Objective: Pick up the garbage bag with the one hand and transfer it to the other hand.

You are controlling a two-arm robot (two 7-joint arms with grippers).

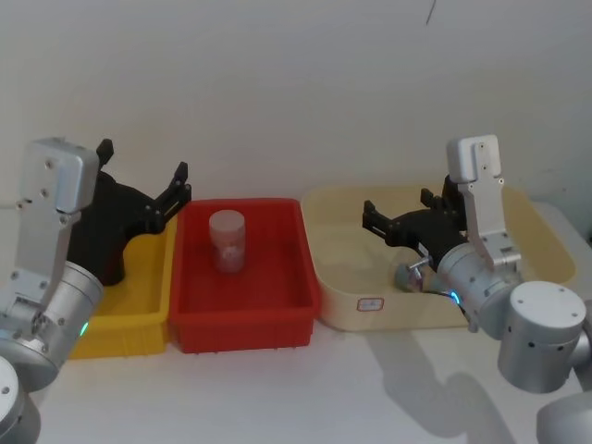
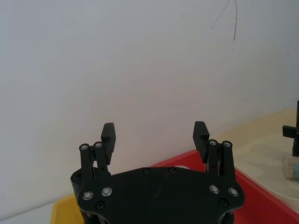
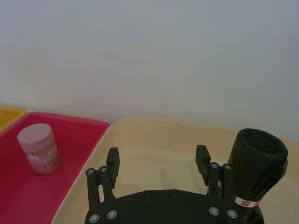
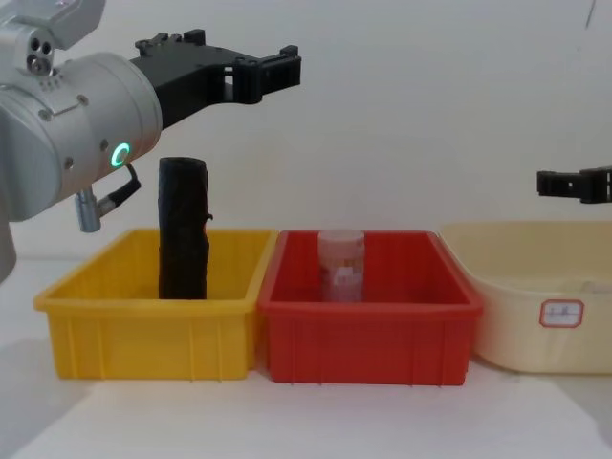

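The bag point(image 3: 258, 163) stands on end in the beige bin point(image 1: 342, 310), just outside the right gripper's point(image 3: 157, 154) spread jaws. The left gripper point(image 2: 154, 133), also spread, hangs well apart from that bin.

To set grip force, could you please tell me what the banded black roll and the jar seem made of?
The garbage bag: likely thin plastic film, slightly glossy; its wound top shows creases. The jar: probably frosted plastic, matte, with something pinkish showing faintly through its wall; glass cannot be ruled out.

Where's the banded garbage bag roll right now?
On the robot's right: in the right wrist view the garbage bag stands in the beige tub, just outside one finger of the open right gripper.
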